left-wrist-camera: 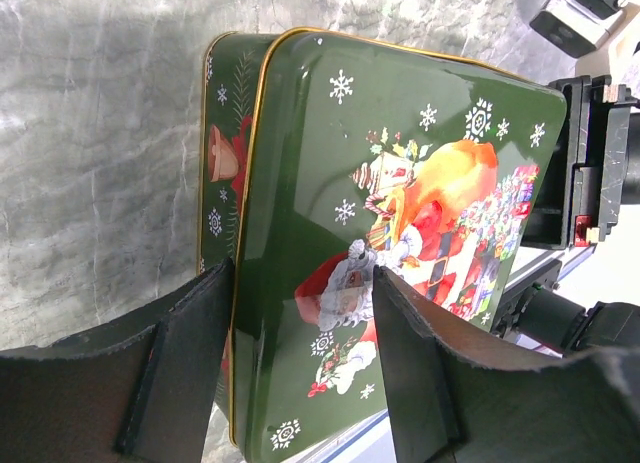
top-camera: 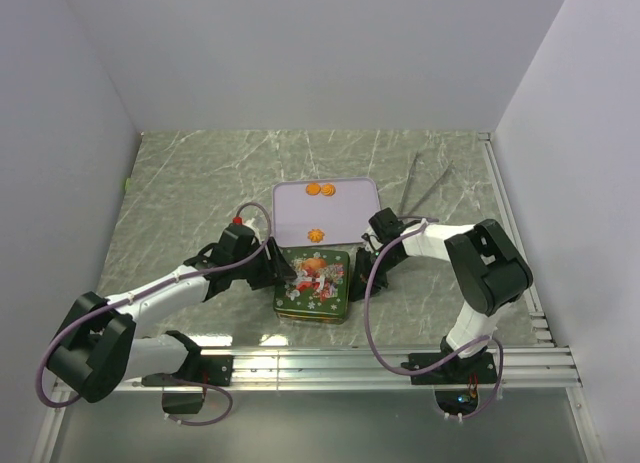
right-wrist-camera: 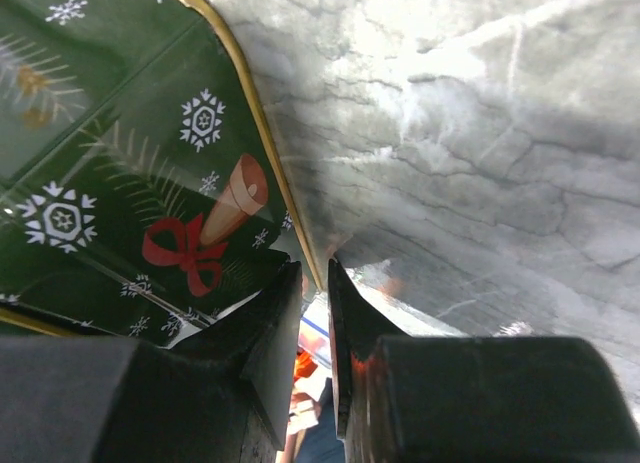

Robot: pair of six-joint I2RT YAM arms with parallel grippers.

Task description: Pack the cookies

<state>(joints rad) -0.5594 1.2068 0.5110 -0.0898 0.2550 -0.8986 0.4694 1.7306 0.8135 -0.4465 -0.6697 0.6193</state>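
Near left, left gripper (top-camera: 277, 270): reaching in at the left side of the tin, fingers (left-wrist-camera: 185, 363) spread wide. They straddle the lid's gold edge, one by the side wall and one over the Santa picture. I see no squeeze on it.
Christmas tin (top-camera: 313, 285): green, flat on the marble table (top-camera: 200, 183), lid on, sitting between the two grippers.
White tray (top-camera: 290, 208): just beyond the tin, its near edge right beside the tin's far edge.
Cookies (top-camera: 313, 189): three small orange ones on the tray, a pair at the far edge and one (top-camera: 316, 235) at the near edge, close to the tin. None is packed that I can see; the lid hides the inside.
Right gripper (top-camera: 361, 268): at the tin's right side, fingers (right-wrist-camera: 270, 333) drawn nearly together. The gold rim runs up to the slit, but it isn't nipped there.
Tongs (top-camera: 420, 183): lying idle, far right.
Risk at the rim: a thin pinch there could slip off if pulled at an angle.
Risk of swivel: with the left fingers loose, a one-sided lift may drag or tip the whole tin.
Risk to the tray: a jolted tin could knock the tray and scatter the near cookie.
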